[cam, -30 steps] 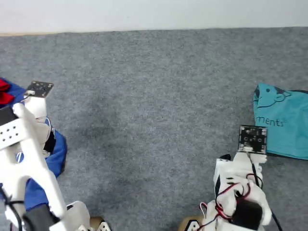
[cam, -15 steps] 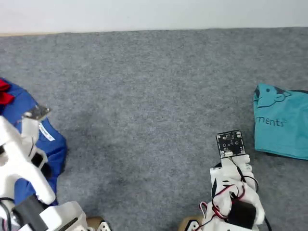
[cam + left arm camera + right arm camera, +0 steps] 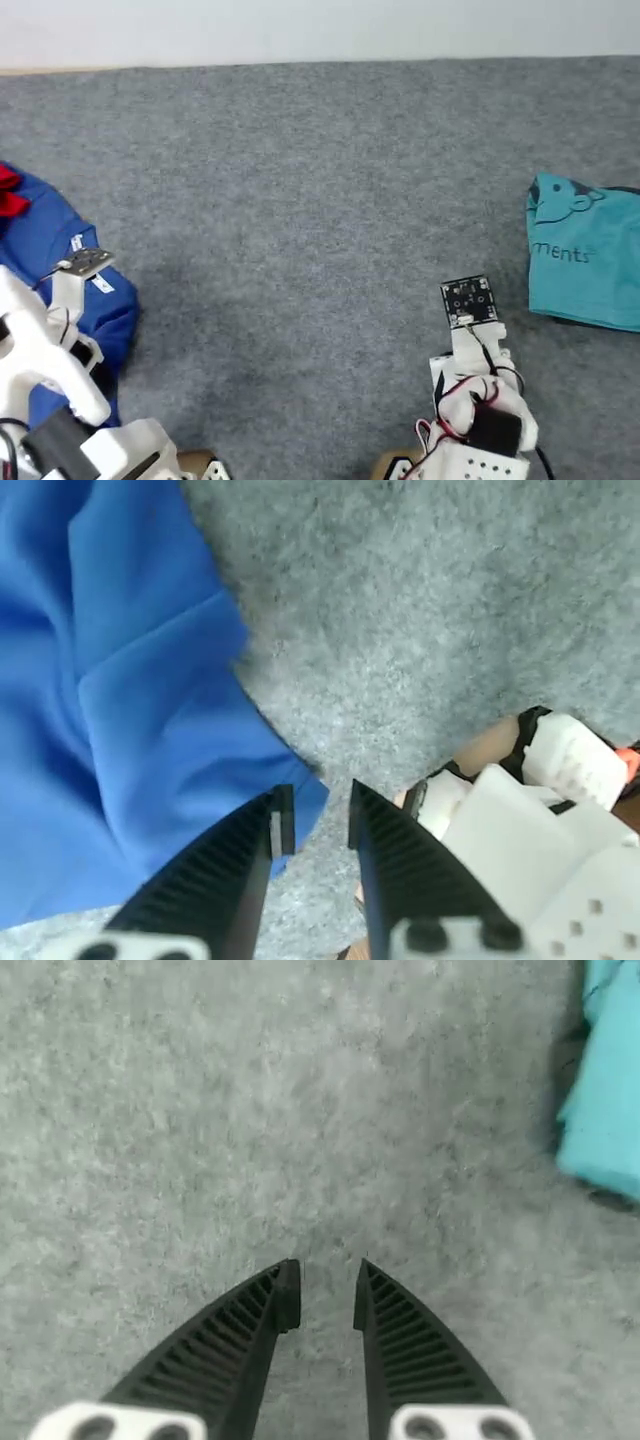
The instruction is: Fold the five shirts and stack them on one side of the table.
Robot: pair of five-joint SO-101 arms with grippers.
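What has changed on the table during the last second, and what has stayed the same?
The left gripper drew back over the blue shirt toward its base. The right gripper swung away from the teal shirt. Both shirts stayed in place; neither gripper holds anything.

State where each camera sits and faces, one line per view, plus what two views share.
High view: fixed overhead, facing down on the grey felt table; left arm and right arm at its near edge.
Left wrist view: on the left wrist, facing down past the left pincer at the crumpled blue cloth shirt.
Right wrist view: on the right wrist, facing down past the right pincer at table, folded teal cloth shirt aside.
Shared: high and left wrist views show the crumpled blue cloth shirt.
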